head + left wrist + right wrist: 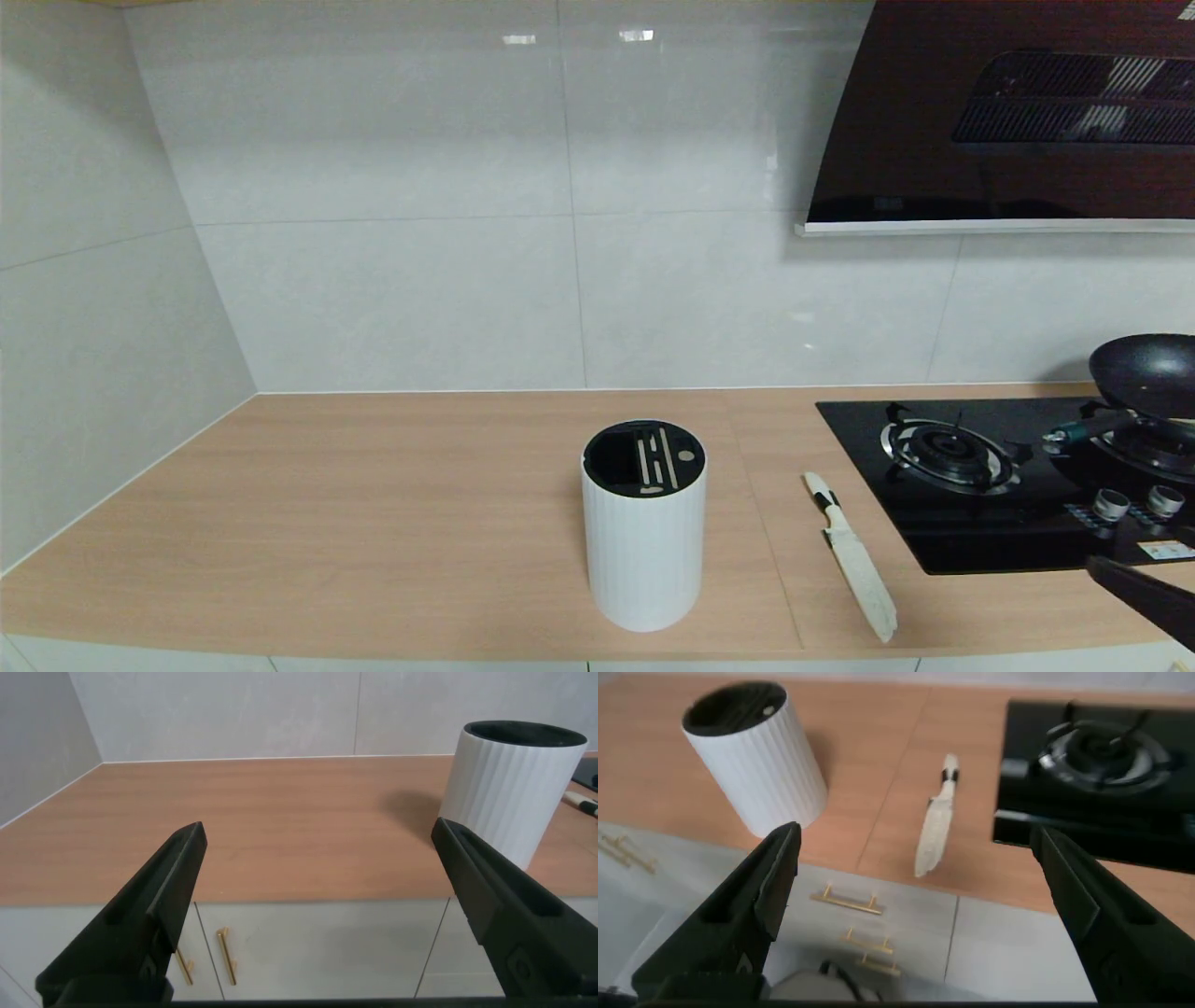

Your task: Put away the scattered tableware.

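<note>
Near the counter's front edge stands the white ribbed holder, upright with its slotted black top facing up, so a blade can drop straight in. Just to the holder's right lies the pale knife, flat on the wood between the holder and the hob, handle towards the wall, blade towards the front edge. It is not yet put away. The right gripper hangs in front of the counter, right of the holder, spread wide and empty, apparently readied for the knife. The left gripper, left of the holder and off the counter's edge, is equally wide and empty.
</note>
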